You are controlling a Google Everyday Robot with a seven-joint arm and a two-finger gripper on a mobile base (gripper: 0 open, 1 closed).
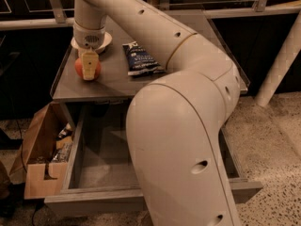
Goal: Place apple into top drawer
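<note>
The red-orange apple (pixel 78 68) sits on the left part of the grey cabinet top (pixel 117 81). My gripper (pixel 88 68) is down right at the apple, and its cream tip covers the apple's middle, so red shows on both sides of it. The top drawer (pixel 101 161) is pulled open below the cabinet top, with a bare flat bottom. My arm's big lower link (pixel 183 154) hides the drawer's right half.
A dark blue snack bag (pixel 141 59) lies on the cabinet top right of the apple. A white dish (pixel 104 40) sits behind the gripper. A brown cardboard box (pixel 40 147) with clutter stands on the floor left of the drawer. A white post (pixel 277 60) rises at right.
</note>
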